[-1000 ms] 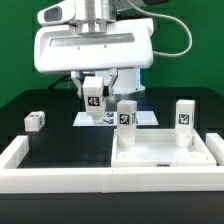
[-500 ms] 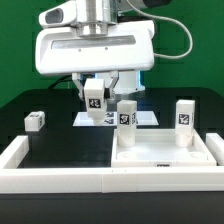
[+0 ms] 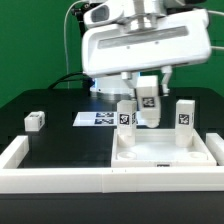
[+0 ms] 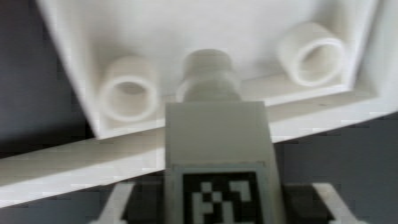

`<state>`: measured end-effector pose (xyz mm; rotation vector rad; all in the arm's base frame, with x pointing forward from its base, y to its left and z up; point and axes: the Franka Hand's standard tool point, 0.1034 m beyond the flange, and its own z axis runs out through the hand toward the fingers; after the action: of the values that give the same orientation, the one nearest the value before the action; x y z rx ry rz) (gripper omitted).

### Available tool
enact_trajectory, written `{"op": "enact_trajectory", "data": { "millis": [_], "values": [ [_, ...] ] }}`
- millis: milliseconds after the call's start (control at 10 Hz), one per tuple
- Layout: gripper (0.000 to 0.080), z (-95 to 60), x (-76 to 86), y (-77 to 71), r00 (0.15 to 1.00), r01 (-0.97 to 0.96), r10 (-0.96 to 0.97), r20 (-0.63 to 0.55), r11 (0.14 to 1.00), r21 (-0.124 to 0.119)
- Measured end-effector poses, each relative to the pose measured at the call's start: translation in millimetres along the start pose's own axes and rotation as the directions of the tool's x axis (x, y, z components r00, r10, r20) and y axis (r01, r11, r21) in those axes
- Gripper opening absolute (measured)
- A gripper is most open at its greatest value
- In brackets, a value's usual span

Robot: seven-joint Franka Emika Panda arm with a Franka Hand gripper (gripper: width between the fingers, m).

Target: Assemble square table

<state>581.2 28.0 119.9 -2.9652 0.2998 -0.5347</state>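
Tabletop (image 3: 160,156) lay beneath my gripper (image 3: 147,97), newly swung over from the marker board (image 3: 95,118). It stayed clamped on a leg (image 3: 148,112); fitting seemed next.

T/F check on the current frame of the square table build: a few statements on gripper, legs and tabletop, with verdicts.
1. The gripper is shut on the held leg. True.
2. Two standing legs are upright on the tabletop. True.
3. The loose leg lies on the marker board. False: it sits on the black table, apart from the board, toward the exterior view's left.
4. The held leg hangs off to the exterior view's left of the tabletop. False: it hangs between the two standing legs.
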Motion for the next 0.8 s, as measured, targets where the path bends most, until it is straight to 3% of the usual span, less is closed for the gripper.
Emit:
{"op": "enact_trajectory", "data": {
  "millis": [100, 400, 600, 700, 800],
  "values": [
    [0.0287, 1.4, -0.1, -13.7, 1.0, -0.013, 0.013, -0.001, 1.0, 0.009],
    [0.0287, 1.9, 0.4, -9.0, 1.0, -0.001, 0.001, -0.023, 1.0, -0.001],
    [0.0287, 0.9, 5.9, -3.3, 0.99, 0.007, -0.011, -0.143, 0.999, -0.032],
    [0.0287, 6.4, -4.8, -2.6, 0.977, 0.02, -0.031, -0.211, 0.998, -0.054],
    [0.0287, 12.3, -10.7, -9.8, 0.98, 0.025, -0.034, -0.199, 0.999, -0.047]
  ]
}}
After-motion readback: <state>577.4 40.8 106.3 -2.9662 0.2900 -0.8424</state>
